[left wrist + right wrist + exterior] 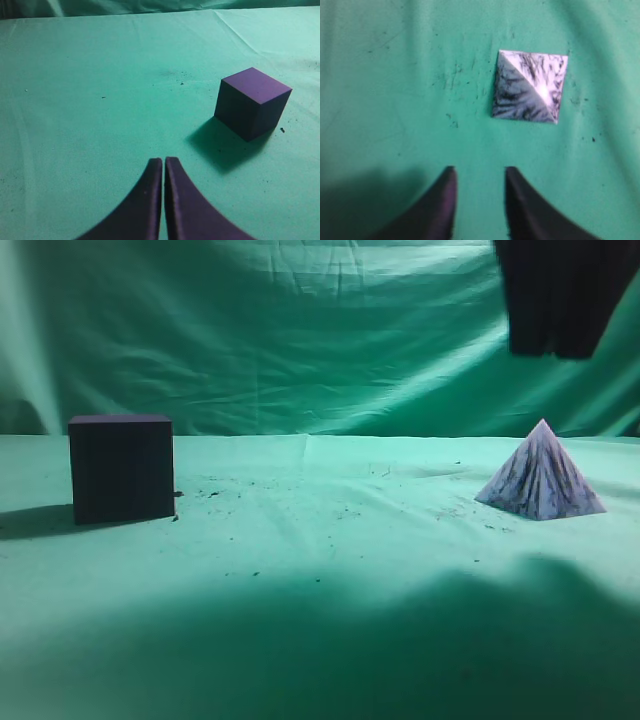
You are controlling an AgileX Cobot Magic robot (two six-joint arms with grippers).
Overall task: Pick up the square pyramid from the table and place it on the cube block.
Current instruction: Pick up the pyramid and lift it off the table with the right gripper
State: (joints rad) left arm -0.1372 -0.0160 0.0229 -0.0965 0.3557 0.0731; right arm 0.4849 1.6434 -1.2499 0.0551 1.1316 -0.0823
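The pale marbled square pyramid (541, 478) stands on the green table (330, 540) at the right. In the right wrist view the pyramid (530, 86) lies ahead and a little right of my open, empty right gripper (479, 171), which hangs above it, apart. Part of the right arm (560, 295) shows at the top right of the exterior view. The dark cube block (121, 467) stands at the left. In the left wrist view the cube (251, 103) sits ahead and to the right of my shut, empty left gripper (163, 161).
A wrinkled green cloth backdrop (300, 330) hangs behind the table. Small dark specks (350, 505) dot the cloth between the cube and the pyramid. A broad shadow (400, 650) covers the front of the table.
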